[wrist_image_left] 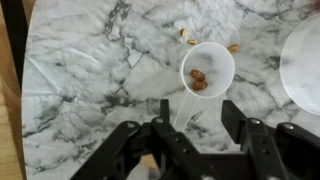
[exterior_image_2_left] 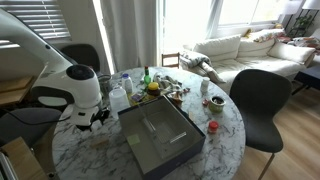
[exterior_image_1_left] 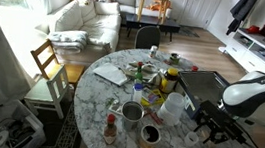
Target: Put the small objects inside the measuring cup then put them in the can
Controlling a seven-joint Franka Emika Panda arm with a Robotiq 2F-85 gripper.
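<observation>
In the wrist view the small clear measuring cup (wrist_image_left: 208,66) stands on the marble table (wrist_image_left: 90,70) with two brown small objects (wrist_image_left: 198,79) inside. Its handle points toward my gripper (wrist_image_left: 196,108), which is open, and the handle's end lies between the fingers close to the left one. Three more small brown objects (wrist_image_left: 186,35) lie on the table just beyond the cup. In an exterior view the gripper (exterior_image_1_left: 207,128) hovers low at the table's near right side. Two open cans (exterior_image_1_left: 131,111) (exterior_image_1_left: 149,136) stand to its left. In that exterior view the cup is small but can be made out.
A big white translucent jug (exterior_image_1_left: 172,109) stands between the cans and my gripper, and its rim shows at the wrist view's right edge (wrist_image_left: 305,60). A dark flat case (exterior_image_2_left: 160,135) lies mid-table. Bottles and clutter (exterior_image_2_left: 150,88) fill the far side. Chairs (exterior_image_2_left: 258,100) surround the table.
</observation>
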